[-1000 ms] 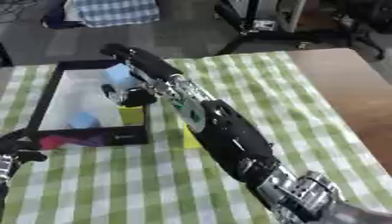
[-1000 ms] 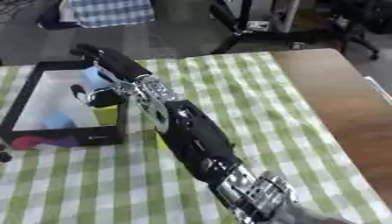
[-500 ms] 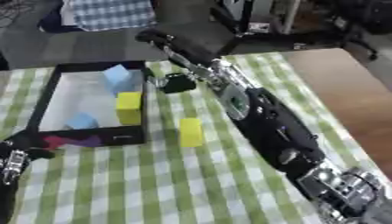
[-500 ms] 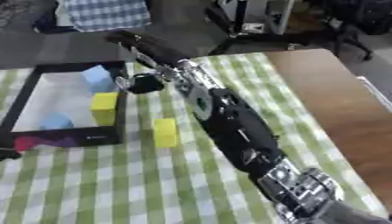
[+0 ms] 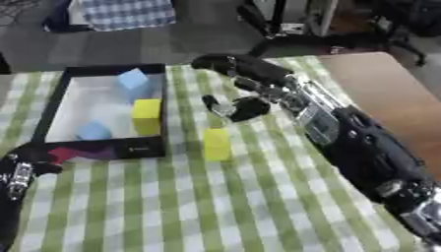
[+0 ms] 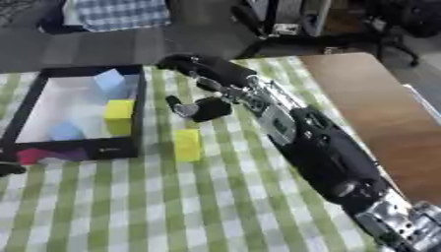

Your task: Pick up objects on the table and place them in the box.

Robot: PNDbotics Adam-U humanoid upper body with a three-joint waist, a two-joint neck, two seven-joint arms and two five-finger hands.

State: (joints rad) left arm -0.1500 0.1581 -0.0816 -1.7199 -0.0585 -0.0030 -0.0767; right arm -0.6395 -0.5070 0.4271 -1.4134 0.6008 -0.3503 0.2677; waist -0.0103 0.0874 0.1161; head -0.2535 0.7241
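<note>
Right hand (image 5: 234, 88) over tabletop (image 5: 258, 206) just beside box (image 5: 51, 106) right wall, fingers straight, thumb apart, holding nothing. Left hand (image 5: 21, 170) at near-left corner, fingers cannot tell. Yellow block (image 5: 216, 144) still outside, just off box near-right corner. Box holds yellow cube (image 5: 146, 109), two light-blue pieces

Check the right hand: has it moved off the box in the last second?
Yes. The right hand was over the box's right wall; it now sits right of it, above the green-checked cloth, past the yellow block.
</note>
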